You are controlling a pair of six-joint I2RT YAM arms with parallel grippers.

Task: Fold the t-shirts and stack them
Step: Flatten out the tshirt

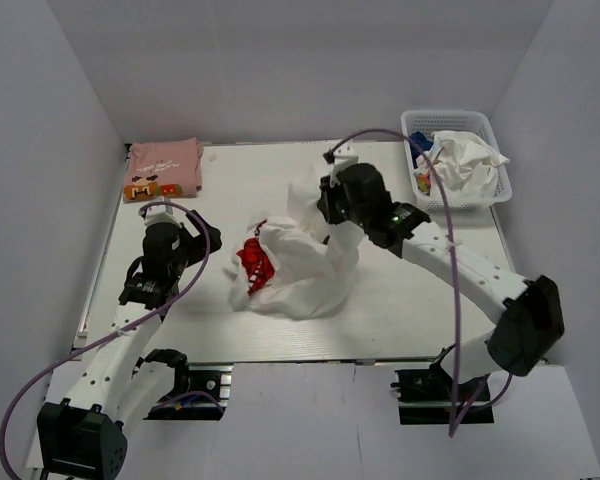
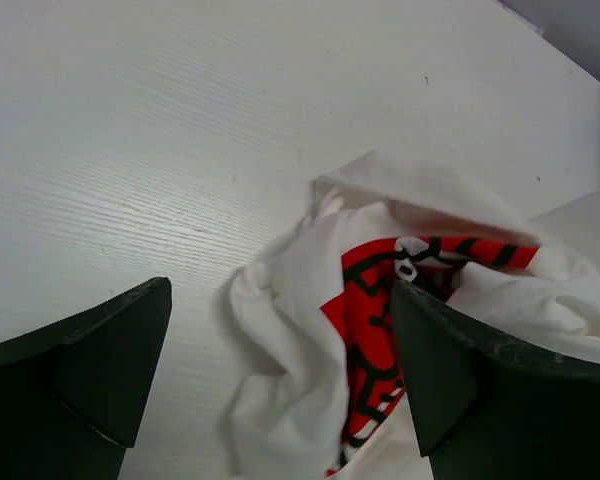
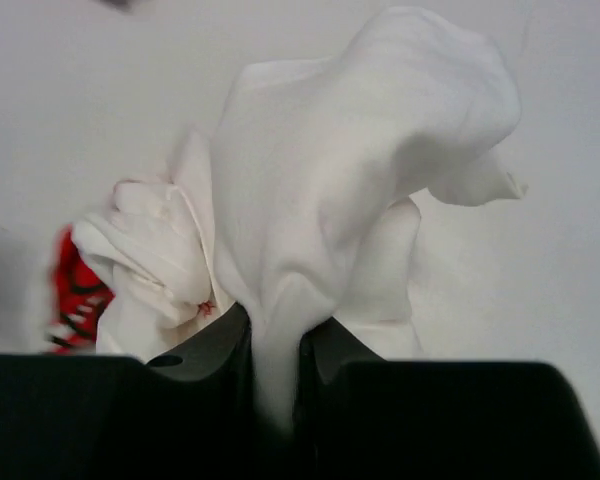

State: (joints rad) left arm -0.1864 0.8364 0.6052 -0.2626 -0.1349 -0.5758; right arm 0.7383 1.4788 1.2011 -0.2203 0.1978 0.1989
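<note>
The white t-shirt (image 1: 300,265) with its red print (image 1: 254,262) lies crumpled in the middle of the table. My right gripper (image 1: 325,205) is shut on a fold of it and holds that part lifted; the right wrist view shows the cloth (image 3: 320,200) pinched between the fingers (image 3: 205,350). My left gripper (image 2: 280,370) is open, well above the table, to the left of the shirt. The pink t-shirt (image 1: 163,167) lies folded at the far left corner.
A white mesh basket (image 1: 458,160) with crumpled white cloth and small items stands at the far right corner. White walls enclose the table (image 1: 420,300) on three sides.
</note>
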